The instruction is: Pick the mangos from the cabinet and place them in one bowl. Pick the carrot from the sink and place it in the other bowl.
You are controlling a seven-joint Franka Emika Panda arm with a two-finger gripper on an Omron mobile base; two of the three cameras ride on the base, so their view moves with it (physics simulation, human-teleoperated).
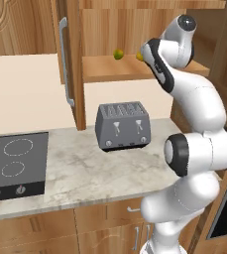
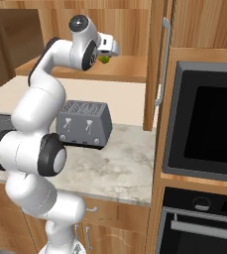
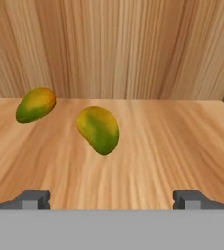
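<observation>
- Inside the cabinet [image 1: 75, 59], two mangos [image 3: 99, 129] lie on its shelf, one at 10 o'clock of the other.
- Only the base views include a toaster [image 1: 123, 125].
- Gripper [image 3: 111, 200] wide, empty.

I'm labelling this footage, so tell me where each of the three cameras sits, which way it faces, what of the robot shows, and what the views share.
Left base view: behind the arm to its left, looking forward and down at the toaster, cooktop and open cabinet; the arm rises at lower right.
Right base view: behind to its right, same counter plus oven; the arm rises at lower left.
Hand view: on the hand, facing along the shelf at two mangos; the open end effector shows its fingertips.
Shared: both base views show the toaster and cabinet shelf.
</observation>
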